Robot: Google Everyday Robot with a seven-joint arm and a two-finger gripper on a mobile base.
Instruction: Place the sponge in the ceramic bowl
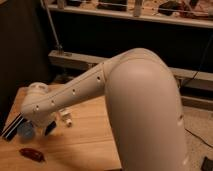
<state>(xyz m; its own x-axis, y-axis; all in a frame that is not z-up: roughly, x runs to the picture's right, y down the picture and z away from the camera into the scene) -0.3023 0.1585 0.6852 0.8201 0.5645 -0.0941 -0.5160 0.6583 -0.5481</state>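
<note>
My big white arm reaches across the wooden table [90, 142] to its left side. The gripper [59, 121] sits at the arm's end, well above the table, just right of a light blue cup [25, 131]. A small dark shape [50, 128] shows right at the gripper; I cannot tell whether it is the sponge. The ceramic bowl is hidden behind the arm's forearm and wrist.
A dark red elongated object [32, 154] lies near the table's front left corner. A dark striped item [12, 127] rests at the left edge beside the cup. Behind the table runs a metal rail and dark shelving; bare floor lies to the right.
</note>
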